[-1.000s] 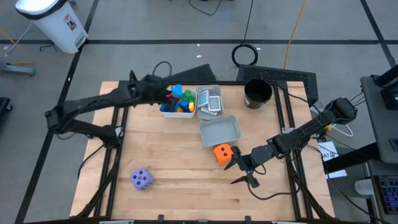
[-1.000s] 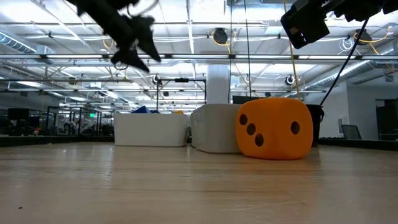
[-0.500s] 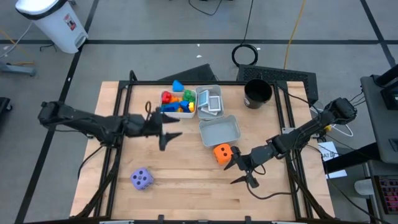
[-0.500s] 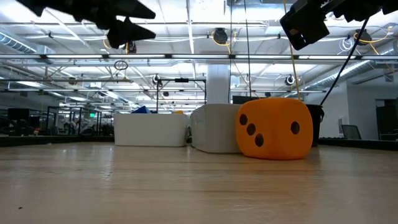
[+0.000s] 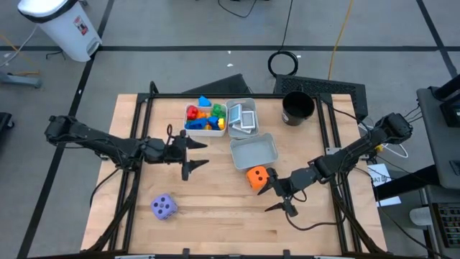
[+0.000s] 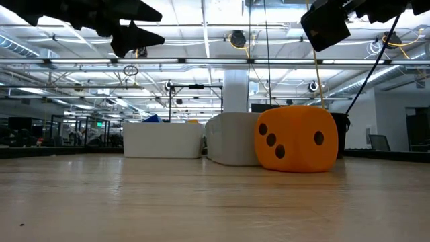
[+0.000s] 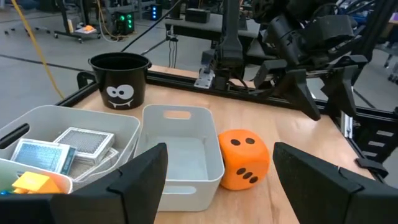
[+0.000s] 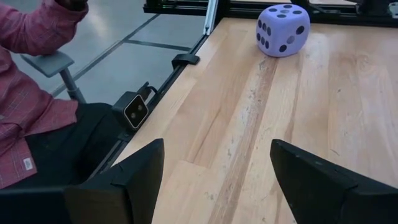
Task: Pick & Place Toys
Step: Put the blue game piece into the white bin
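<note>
An orange die (image 5: 256,176) rests on the table next to an empty grey bin (image 5: 254,150). Near the front left a purple die (image 5: 164,207) sits on the wood. A white bin (image 5: 205,119) holds coloured blocks, and the bin beside it (image 5: 242,117) holds white picture cards. My left gripper (image 5: 198,155) hovers open to the left of the empty bin, pointing toward the orange die (image 7: 244,159). My right gripper (image 5: 268,199) hangs open just near-right of the orange die, above the table, facing the purple die (image 8: 283,29).
A black cup (image 5: 297,108) stands at the far right of the table. A black frame rail (image 5: 136,180) runs along each side edge. A person in a red shirt (image 8: 25,93) sits beyond the table's near edge. Bare wood lies between the two dice.
My left gripper has swung from above the block bin toward the table's near edge and a little up, turning level to point toward the right edge. It has stayed open throughout. Most of the move came in the first half second. Nothing else has shifted.
</note>
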Available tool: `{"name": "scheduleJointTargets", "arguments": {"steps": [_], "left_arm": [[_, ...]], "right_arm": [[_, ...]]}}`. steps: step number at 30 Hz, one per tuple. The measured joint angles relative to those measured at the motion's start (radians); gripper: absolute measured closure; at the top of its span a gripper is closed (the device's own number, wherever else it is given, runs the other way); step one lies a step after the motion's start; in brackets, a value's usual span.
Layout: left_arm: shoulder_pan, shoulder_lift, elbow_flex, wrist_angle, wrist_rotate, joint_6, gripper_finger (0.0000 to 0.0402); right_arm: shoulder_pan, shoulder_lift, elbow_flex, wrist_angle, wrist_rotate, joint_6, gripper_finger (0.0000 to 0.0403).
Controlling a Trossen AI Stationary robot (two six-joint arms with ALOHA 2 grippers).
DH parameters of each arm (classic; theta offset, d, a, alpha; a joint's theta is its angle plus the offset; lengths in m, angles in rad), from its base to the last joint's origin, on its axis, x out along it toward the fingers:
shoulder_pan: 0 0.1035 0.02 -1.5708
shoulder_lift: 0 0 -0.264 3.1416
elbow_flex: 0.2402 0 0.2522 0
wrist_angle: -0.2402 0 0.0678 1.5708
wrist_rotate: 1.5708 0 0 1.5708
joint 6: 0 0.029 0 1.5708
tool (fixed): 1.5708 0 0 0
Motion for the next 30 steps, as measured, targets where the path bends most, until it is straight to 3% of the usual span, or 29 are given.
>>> {"name": "scheduleJointTargets", "arguments": {"steps": [9,13,16,20,23,26,28,30], "left_arm": [[0.014,0.050,-0.001,0.096,-0.003,-0.131,0.0103],[0.075,0.054,0.012,0.090,-0.111,-0.184,0.0103],[0.194,0.056,0.052,-0.009,-0.126,-0.161,0.0103],[0.451,0.072,0.194,-0.276,-0.049,-0.140,0.0103],[0.638,0.144,0.285,-0.388,0.024,-0.061,0.0103],[0.812,0.242,0.376,-0.451,0.162,-0.071,0.0103],[0.895,0.316,0.429,-0.524,0.248,-0.113,0.0103],[0.946,0.404,0.475,-0.580,0.255,-0.125,0.0103]], "right_arm": [[0.000,0.000,0.000,-0.001,0.023,-0.037,0.0133],[-0.023,-0.019,0.000,-0.008,0.111,-0.086,0.0133],[-0.072,-0.045,0.000,-0.005,0.149,-0.141,0.0133],[-0.169,-0.080,0.000,-0.002,0.154,-0.204,0.0133],[-0.251,-0.089,0.000,-0.010,0.150,-0.247,0.0133],[-0.337,-0.089,0.000,-0.022,0.147,-0.288,0.0133],[-0.393,-0.089,0.000,-0.038,0.148,-0.294,0.0133],[-0.444,-0.089,0.000,-0.060,0.146,-0.293,0.0133]]}}
